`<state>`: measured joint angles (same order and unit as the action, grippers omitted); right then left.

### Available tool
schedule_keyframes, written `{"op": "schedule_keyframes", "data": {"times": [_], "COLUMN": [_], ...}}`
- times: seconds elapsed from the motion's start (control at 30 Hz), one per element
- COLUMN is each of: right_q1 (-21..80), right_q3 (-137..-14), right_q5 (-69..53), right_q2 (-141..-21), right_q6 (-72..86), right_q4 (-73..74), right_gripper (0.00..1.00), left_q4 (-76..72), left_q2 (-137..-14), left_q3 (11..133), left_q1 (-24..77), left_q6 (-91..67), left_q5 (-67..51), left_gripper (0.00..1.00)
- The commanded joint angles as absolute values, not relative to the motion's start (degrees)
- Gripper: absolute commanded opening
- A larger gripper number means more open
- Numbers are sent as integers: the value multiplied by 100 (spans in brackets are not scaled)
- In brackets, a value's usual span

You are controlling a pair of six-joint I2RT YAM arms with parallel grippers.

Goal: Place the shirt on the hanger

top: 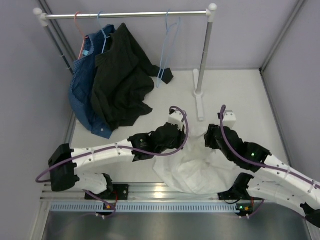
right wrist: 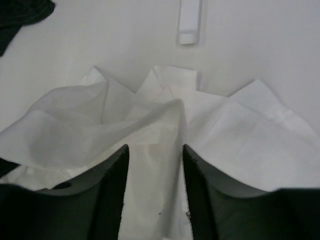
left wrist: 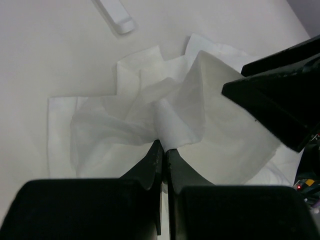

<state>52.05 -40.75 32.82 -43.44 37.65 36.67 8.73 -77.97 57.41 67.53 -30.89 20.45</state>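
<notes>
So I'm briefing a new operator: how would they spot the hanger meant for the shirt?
Find the metal rail across the back. The light-blue wire hanger hangs right of the black garment, toward the white post. It hangs alone, apart from the hangers bunched at the left end.

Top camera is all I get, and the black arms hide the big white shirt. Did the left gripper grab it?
Observer: Yes. The left gripper is shut, pinching a raised fold of the thin, wrinkled white shirt.
Operator: What about the right one?
Observer: The right gripper is open, with a ridge of the fabric lying between its fingers, not squeezed.
Operator: Is the shirt touching the rack?
Observer: No. Its pointy far edge stops short of the flat white rack foot, with bare table between.
</notes>
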Motion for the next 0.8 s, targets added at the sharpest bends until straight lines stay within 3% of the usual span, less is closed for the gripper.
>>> {"op": "schedule_keyframes", "data": {"times": [0.0,0.1,0.23,0.53,0.73,0.77], "right_q1": [5133,5133,5133,5142,5142,5150], "right_q3": [-4244,-4491,-4781,-5115,-5308,-5309], "right_q5": [2990,1833,390,-625,-220,-63], "right_q2": [-3991,-3500,-3471,-4658,-5159,-5246], "right_q6": [3061,2208,1118,44,-298,-299], "right_q4": [3173,3164,3015,2481,2277,2198], "right_gripper": [50,75,79,69,50,41], "left_q4": [290,395,738,1046,1151,1160], "left_q2": [-7375,-7077,-6847,-6671,-6618,-6601], "left_q3": [5652,5573,5555,5739,5774,5766], "left_q1": [6741,6741,6741,6741,6741,6741], "left_q6": [-3129,-3067,-3041,-2988,-3014,-3015], "left_q5": [1793,1749,1889,1705,1573,1573], "left_gripper": [0,0,0,0,0,0]}}
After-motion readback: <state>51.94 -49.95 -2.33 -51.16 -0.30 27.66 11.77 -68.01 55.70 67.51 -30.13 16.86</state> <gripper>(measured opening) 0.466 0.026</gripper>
